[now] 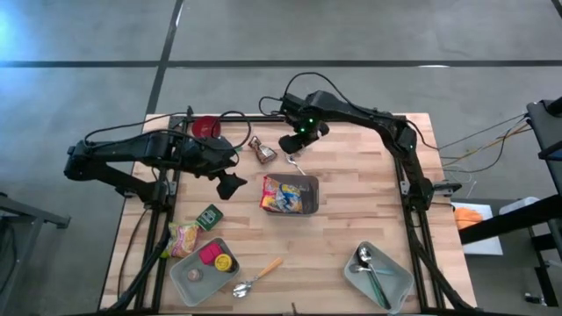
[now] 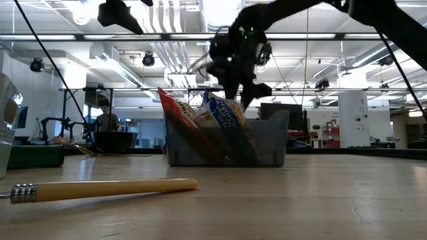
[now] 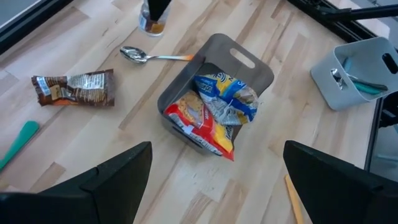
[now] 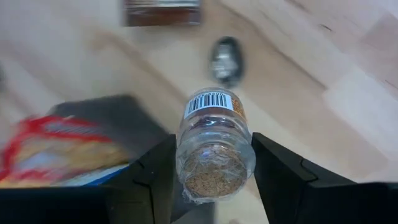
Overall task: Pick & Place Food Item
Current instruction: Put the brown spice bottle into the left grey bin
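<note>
My right gripper (image 1: 293,142) is shut on a small clear jar (image 4: 212,146) of brown spice with a barcode label. It holds the jar above the table's far middle, over a metal spoon (image 4: 226,59) and beside a brown wrapper (image 1: 262,151). A grey bin (image 3: 249,62) stands mid-table, with colourful snack bags (image 3: 214,109) sticking up out of it. My left gripper (image 1: 230,184) hangs open to the left of the bin and above the table, with nothing between its fingers. My right gripper pinches the jar's clear side walls (image 4: 181,155) between its two fingers (image 4: 152,174), near the end that faces the wrist. The fingers come from above, pointing steeply down. The jar hangs along them, label end down, lifted clear of the table.
A grey tray (image 1: 180,279) with small items sits near left. Another tray (image 1: 399,283) with cutlery sits near right. A red bowl (image 1: 205,127) is at the far left. A green packet (image 1: 209,217), a noodle packet (image 1: 183,237) and a wooden-handled spoon (image 1: 257,275) lie between them.
</note>
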